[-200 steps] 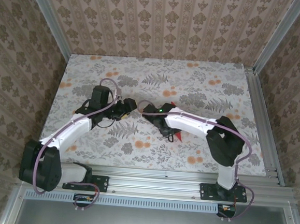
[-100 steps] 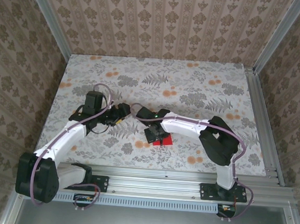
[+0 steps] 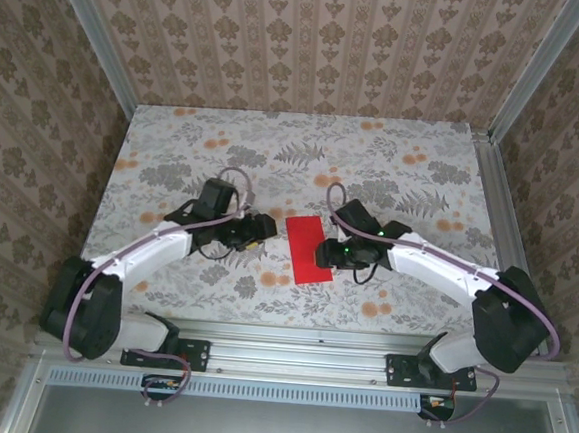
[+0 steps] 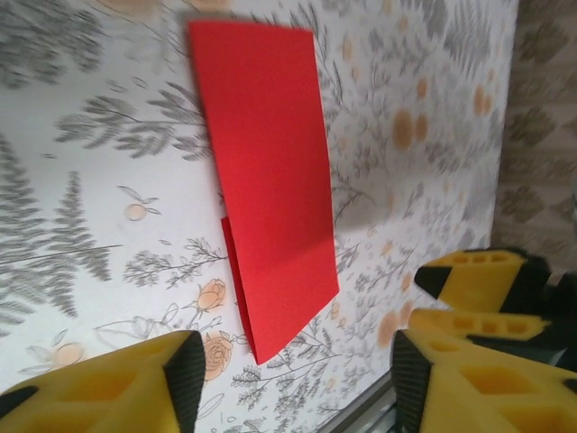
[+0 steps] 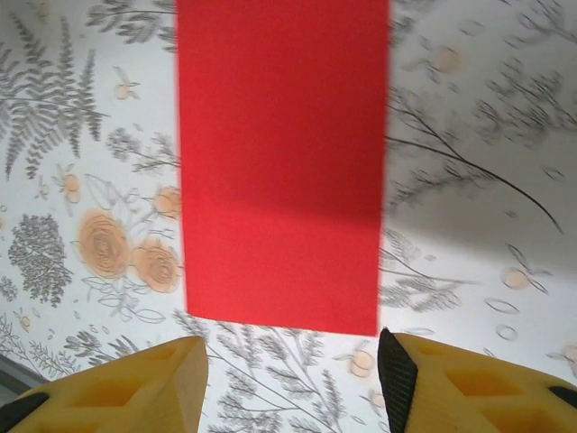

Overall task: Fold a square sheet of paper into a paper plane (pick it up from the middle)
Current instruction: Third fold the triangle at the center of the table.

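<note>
we see the square sheet of paper [image 3: 309, 248] folded into a long, bright red rectangle. it lies flat on the flowered table [image 3: 425, 147], near the middle, its long sides slightly tilted. in the left wrist view a lower layer peeks out along one long edge.

red paper [image 5: 279, 162]: flat on floral table [image 5: 469, 135] | fingers [image 5: 117, 388]: spread, near its edge

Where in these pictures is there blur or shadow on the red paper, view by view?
Top external: evenly lit, the red paper looks crisp. Left wrist: the paper's far edge is smeared, and the left claw, close to the lens, looks soft. Right wrist: a dark shadow band crosses the near part of the paper and runs on across the table; the paper's edges are slightly soft.
</note>
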`<state>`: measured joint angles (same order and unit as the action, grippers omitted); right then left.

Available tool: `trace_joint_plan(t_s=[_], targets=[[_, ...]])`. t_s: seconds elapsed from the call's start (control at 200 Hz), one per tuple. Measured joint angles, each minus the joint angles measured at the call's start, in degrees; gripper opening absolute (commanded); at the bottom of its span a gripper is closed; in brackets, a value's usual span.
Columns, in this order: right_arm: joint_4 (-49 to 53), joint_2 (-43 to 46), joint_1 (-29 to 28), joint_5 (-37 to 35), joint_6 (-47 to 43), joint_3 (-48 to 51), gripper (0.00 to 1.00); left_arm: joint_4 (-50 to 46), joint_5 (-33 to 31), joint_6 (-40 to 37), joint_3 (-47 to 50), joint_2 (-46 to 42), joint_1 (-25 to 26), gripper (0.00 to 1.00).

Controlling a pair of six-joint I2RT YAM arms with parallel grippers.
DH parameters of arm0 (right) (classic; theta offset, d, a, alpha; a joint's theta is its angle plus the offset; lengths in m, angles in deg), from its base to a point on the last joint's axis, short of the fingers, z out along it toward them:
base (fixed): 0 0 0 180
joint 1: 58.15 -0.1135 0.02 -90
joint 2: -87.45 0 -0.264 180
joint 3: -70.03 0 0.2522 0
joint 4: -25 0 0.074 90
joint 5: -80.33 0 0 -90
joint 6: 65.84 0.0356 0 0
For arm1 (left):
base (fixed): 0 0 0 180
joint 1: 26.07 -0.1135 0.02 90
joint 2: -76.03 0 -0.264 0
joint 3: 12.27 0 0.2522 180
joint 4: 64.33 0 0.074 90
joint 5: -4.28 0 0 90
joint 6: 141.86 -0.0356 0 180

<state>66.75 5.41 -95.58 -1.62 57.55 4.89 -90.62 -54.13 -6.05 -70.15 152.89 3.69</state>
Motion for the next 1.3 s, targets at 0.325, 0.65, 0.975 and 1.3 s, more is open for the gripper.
trace_joint_plan(t_s=[0.325, 0.65, 0.975, 1.3], targets=[[-5.2, 4.4, 4.5, 7.1, 3.4, 8.2, 0.58, -3.0, -7.5, -5.7, -12.3, 15.8, 10.7, 0.32], [-8.9, 4.4, 5.0, 9.3, 6.1, 10.1, 0.59, -8.3, -12.0, -9.6, -15.1, 23.7, 13.8, 0.23], [-11.9, 3.6, 5.0, 10.8, 8.0, 11.1, 0.57, -11.3, -14.3, -12.0, -16.2, 26.6, 14.2, 0.22], [-14.9, -2.9, 5.3, 11.8, 9.1, 11.3, 0.55, -13.8, -15.2, -14.4, -18.0, 27.8, 14.2, 0.18]])
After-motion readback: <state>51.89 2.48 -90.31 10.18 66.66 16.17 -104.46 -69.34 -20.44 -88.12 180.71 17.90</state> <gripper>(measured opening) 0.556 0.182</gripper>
